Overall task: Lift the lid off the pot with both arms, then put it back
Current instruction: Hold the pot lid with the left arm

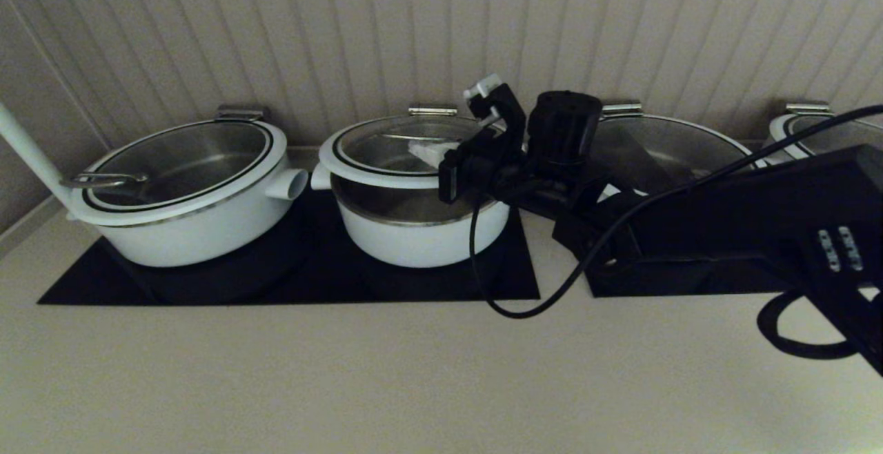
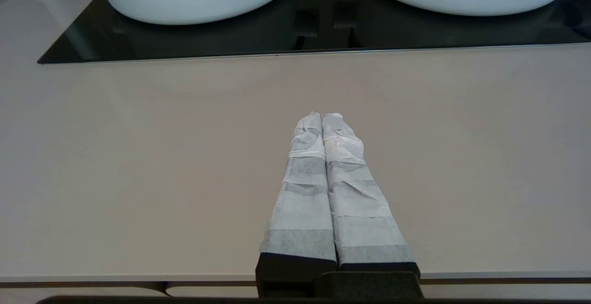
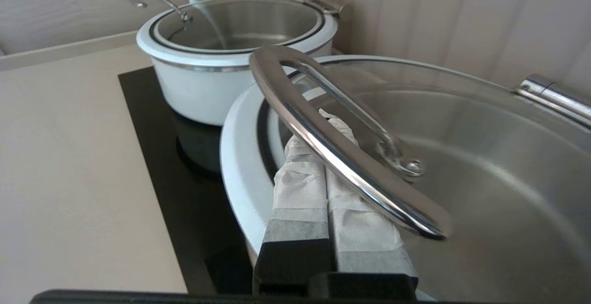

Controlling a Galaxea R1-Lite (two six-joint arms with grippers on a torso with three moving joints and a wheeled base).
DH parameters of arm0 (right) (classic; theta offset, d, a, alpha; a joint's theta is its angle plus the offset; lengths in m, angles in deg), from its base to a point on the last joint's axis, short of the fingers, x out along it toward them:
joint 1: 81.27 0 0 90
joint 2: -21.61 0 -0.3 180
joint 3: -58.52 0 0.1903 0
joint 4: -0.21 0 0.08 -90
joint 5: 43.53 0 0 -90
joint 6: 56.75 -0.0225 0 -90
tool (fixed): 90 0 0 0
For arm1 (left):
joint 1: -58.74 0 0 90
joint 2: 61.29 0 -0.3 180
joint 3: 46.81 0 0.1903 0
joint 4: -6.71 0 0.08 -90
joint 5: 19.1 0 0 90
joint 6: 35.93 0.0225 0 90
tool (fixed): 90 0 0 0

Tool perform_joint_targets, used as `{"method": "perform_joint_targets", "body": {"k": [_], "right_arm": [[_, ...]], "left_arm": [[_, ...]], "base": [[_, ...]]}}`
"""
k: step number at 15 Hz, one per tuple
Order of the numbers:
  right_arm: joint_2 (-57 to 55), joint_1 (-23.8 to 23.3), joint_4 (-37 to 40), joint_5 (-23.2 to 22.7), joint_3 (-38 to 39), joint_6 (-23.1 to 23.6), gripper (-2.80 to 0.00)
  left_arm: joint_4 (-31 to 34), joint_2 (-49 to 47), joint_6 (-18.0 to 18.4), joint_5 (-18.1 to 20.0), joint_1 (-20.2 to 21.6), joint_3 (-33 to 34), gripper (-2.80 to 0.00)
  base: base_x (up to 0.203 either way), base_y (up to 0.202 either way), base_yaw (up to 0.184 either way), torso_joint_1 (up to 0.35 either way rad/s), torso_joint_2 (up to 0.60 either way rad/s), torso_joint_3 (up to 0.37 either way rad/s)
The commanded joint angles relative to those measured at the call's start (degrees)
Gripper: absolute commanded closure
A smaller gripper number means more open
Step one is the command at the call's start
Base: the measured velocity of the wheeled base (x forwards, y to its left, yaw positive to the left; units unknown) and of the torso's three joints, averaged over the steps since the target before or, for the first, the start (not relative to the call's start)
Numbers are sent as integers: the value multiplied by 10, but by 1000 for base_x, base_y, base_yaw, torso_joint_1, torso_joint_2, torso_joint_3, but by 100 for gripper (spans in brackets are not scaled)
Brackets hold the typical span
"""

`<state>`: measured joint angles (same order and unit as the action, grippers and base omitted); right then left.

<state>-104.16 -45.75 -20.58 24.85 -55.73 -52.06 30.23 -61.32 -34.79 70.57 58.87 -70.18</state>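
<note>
At far left a wide pot (image 1: 186, 192) sits covered on the black cooktop (image 1: 290, 281), and it is not my target. My left gripper (image 2: 322, 117) hovers low over the bare desk (image 2: 138, 156) in front of the cooktop, jaws pressed together on nothing, out of the head view.

Moving right, the pot (image 1: 421, 226) stands in the middle of the cooktop with the lid (image 1: 407, 154) raised and tilted above it; a gap shows steel wall along the near side. My right gripper (image 3: 330, 121) reaches in from the right with its jaws closed, tucked under the steel handle (image 3: 341, 156), so the lid seems to hang on them rather than be pinched.

Only one arm carries the load, so I judge the lid could swing or slide along the jaws. I would move slowly, keep the wrist level, line the white rim up over the pot's opening, and bring the left gripper up to steady the rim before lowering.
</note>
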Motion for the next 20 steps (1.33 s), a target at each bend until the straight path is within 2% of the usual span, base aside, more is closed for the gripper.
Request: {"method": "perform_joint_targets", "body": {"k": [1,20], "right_arm": [[4,-2,-2,-1,-6,1,0],[-2,1,-4,-13,-31,2,0]], "left_arm": [[0,0,0,0,0,0,0],[1,0,7,0,0,0,0]], "base": [[0,0,0,0,0,0],[0,0,0,0,0,0]]}}
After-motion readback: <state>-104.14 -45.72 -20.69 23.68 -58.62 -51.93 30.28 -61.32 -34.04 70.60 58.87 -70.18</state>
